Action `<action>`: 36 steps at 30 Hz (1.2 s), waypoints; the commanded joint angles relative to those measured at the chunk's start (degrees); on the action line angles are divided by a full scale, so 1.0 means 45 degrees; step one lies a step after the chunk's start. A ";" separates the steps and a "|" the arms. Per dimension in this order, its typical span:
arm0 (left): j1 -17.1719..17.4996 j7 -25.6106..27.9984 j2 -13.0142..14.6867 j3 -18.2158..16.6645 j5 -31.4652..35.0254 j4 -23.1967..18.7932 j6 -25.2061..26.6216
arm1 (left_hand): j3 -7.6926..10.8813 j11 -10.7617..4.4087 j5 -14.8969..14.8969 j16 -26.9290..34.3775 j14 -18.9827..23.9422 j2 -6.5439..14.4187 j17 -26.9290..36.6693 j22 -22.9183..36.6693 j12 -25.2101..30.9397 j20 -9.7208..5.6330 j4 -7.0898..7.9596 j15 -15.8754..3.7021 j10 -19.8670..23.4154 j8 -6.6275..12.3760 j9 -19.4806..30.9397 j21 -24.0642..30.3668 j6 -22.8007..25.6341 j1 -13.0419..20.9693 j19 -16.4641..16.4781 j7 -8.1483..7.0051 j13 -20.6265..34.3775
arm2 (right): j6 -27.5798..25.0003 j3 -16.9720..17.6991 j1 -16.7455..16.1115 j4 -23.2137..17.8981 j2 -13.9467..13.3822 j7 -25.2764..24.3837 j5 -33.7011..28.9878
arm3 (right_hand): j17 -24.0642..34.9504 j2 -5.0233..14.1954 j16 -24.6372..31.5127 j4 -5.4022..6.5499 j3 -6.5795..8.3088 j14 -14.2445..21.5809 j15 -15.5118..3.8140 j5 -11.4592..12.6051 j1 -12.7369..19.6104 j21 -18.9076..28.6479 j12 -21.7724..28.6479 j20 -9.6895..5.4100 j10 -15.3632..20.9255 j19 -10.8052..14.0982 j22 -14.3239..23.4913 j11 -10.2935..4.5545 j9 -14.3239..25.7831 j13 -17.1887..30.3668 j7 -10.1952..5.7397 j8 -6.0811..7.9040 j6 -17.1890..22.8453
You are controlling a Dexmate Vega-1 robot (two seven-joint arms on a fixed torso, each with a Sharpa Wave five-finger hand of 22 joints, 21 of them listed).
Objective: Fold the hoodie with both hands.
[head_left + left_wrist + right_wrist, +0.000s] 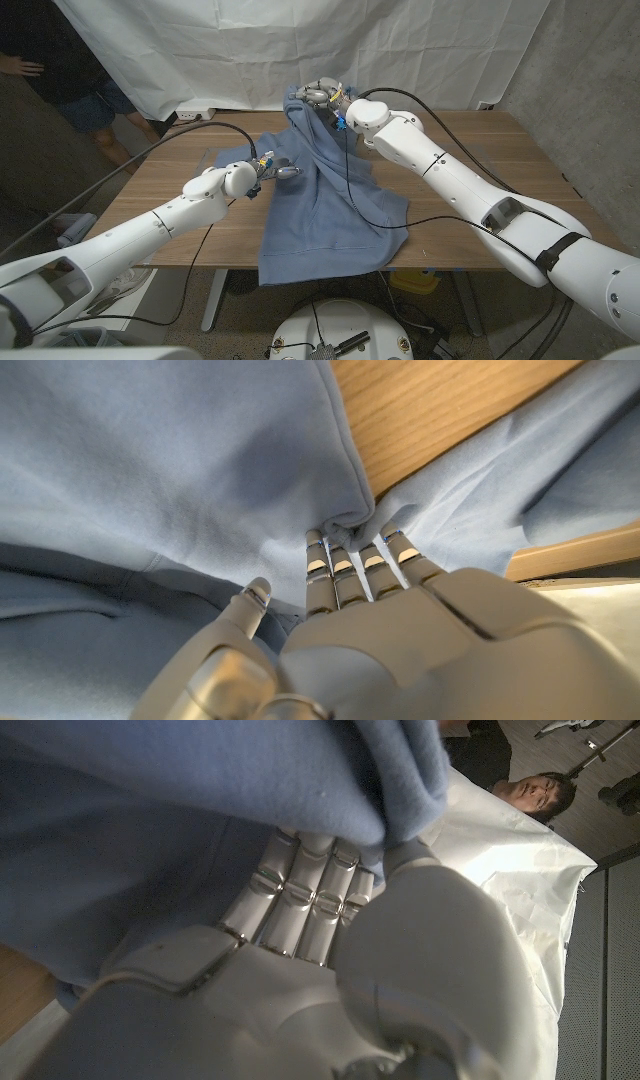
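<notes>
A light blue hoodie [325,215] is spread over the middle of the wooden counter [480,190], with its near hem hanging over the counter's near edge and its far part lifted off the surface. The right robot hand [322,98] is seen at the far side of the counter, raised above it, with a bunch of the hoodie's far edge gripped and pulled up into a peak, from which the cloth slopes down toward the near side. In the right wrist view the fingers [300,895] are curled into the blue cloth [200,840], a fold of which is draped over the fingertips. The left robot hand [268,170] is placed at the hoodie's left edge, low over the counter, to the near left of the right one. In the left wrist view its fingers [345,565] are pushed into a gathered fold of the cloth [150,470], with the thumb [250,605] set below the fold, but the hand is part open and no fabric is held there; bare wood [430,410] is visible just beyond the fold. A white sheet [300,40] is hung behind the counter, and part of a person [60,90] is seen at the far left edge.
</notes>
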 commanded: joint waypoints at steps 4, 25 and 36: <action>0.0372 0.0225 0.0245 -0.0266 -0.0056 -0.0577 0.0360 | 0.0073 -0.0041 -0.0003 0.0013 -0.0067 0.0768 0.0013 0.0051 -0.0023 -0.0008 0.0046 -0.0493 -0.0069 0.0094 0.0041 -0.0013 -0.0080 0.0011 0.0146 0.0020 0.0055 | 0.0819 -0.0588 0.0448 0.1847 0.0927 0.0691 -0.0434 | 0.0043 0.0400 -0.0085 0.0041 0.0035 0.0443 -0.0998 0.0053 0.0402 0.0135 0.0021 0.0006 0.0040 -0.0086 -0.0026 0.0026 0.0064 -0.0016 0.0314 0.0038 0.0453; 0.1433 0.1573 0.0752 -0.1197 -0.0480 -0.1696 0.1112 | 0.0102 -0.0043 0.0002 0.0015 -0.0067 0.0791 0.0008 0.0052 -0.0019 0.0004 0.0026 -0.0484 -0.0116 0.0124 0.0038 -0.0033 -0.0123 0.0037 0.0187 0.0030 0.0056 | 0.1746 -0.0669 0.0301 0.3845 0.1870 0.0891 -0.0543 | -0.0077 0.0407 -0.0386 0.0065 -0.0003 0.0423 -0.1012 0.0063 0.0377 0.0453 -0.0001 -0.0060 -0.0014 -0.0368 -0.0238 0.0017 0.0110 0.0013 0.0266 -0.0017 0.0437; 0.3023 0.3225 0.1709 -0.2664 -0.0782 -0.3585 0.2117 | 0.0120 0.0039 0.0002 0.0023 -0.0047 0.0798 0.0006 0.0052 0.0016 0.0004 0.0016 -0.0485 -0.0057 0.0163 0.0036 -0.0054 -0.0078 0.0052 0.0190 0.0030 0.0056 | 0.2008 -0.0700 0.0236 0.4431 0.2143 0.0759 -0.0642 | -0.0085 0.0414 -0.0484 0.0078 -0.0023 0.0483 -0.1012 0.0066 0.0361 0.0602 0.0011 -0.0068 -0.0076 -0.0484 -0.0341 0.0020 0.0120 0.0086 0.0263 -0.0043 0.0442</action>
